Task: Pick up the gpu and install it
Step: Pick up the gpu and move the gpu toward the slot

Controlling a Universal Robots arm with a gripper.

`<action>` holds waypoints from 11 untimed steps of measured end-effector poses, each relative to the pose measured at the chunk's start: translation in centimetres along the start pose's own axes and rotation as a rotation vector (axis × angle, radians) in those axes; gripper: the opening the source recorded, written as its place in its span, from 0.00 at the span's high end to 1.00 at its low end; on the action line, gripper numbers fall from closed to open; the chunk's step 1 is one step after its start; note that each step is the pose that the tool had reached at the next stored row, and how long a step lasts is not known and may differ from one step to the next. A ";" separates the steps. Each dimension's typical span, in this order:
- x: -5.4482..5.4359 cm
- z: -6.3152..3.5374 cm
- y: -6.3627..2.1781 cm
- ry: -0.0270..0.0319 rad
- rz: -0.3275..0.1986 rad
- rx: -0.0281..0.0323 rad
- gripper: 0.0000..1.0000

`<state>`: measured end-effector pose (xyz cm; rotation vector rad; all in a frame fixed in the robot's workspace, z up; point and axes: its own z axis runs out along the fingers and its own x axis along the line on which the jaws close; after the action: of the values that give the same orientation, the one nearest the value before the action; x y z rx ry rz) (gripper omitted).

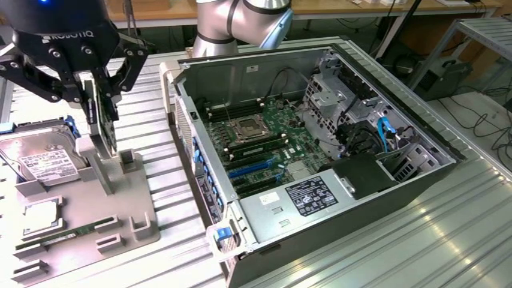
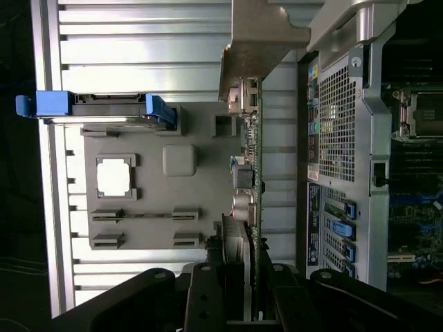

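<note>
gpu (image 1: 102, 123) is edge-on to both cameras and shows as a thin dark strip. Fan face and back can't be made out. Can't tell if its lower edge sits in the tray (image 1: 88, 198) slot or just clear of it, because the tray posts overlap it in the exterior view. In the wrist view the gripper body covers the card's near end.

Gripper (image 1: 100, 96) housing is cut off by the top of the exterior view. The arm (image 1: 240, 21) is cut off too, with only a grey elbow section visible behind the case (image 1: 360, 240).

Hard drive (image 1: 40, 159) is clipped by the exterior view's left edge. Memory stick (image 1: 54, 239) is small and hard to read, standing on its long edge in the tray's holders near the cpu (image 1: 40, 217).

Pose: the gripper points straight down over the tray, at the exterior view's left. Jaws are narrow, clamped on the gpu's upper edge. The fingers (image 2: 208, 294) press one on each face. The card stands upright under the gripper, over the tray's edge nearest the case.

The case lies open just beside the tray, at the exterior view's right. The motherboard (image 1: 264, 135) is exposed, and the gpu is well apart from it. Everything sits on a slatted metal table (image 1: 400, 258).
</note>
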<state>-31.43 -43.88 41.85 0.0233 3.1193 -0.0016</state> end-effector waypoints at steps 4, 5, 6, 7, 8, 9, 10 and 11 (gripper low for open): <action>0.0 -0.90 0.00 0.0000 0.000 0.0000 0.72; 0.0 -1.11 0.00 0.0001 0.000 0.0000 0.72; 0.0 -1.34 0.00 0.0001 0.000 0.0000 0.72; 0.0 -1.56 0.00 0.0000 0.000 0.0000 0.72; 0.0 -1.78 0.00 -0.0001 0.000 -0.0001 0.72; -0.1 -2.06 0.00 0.0000 0.000 0.0000 0.72; -0.1 -2.35 0.00 0.0000 0.000 -0.0001 0.72; -0.1 -2.65 0.00 0.0000 0.000 0.0000 0.72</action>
<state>-31.42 -43.88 44.50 0.0234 3.1193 -0.0016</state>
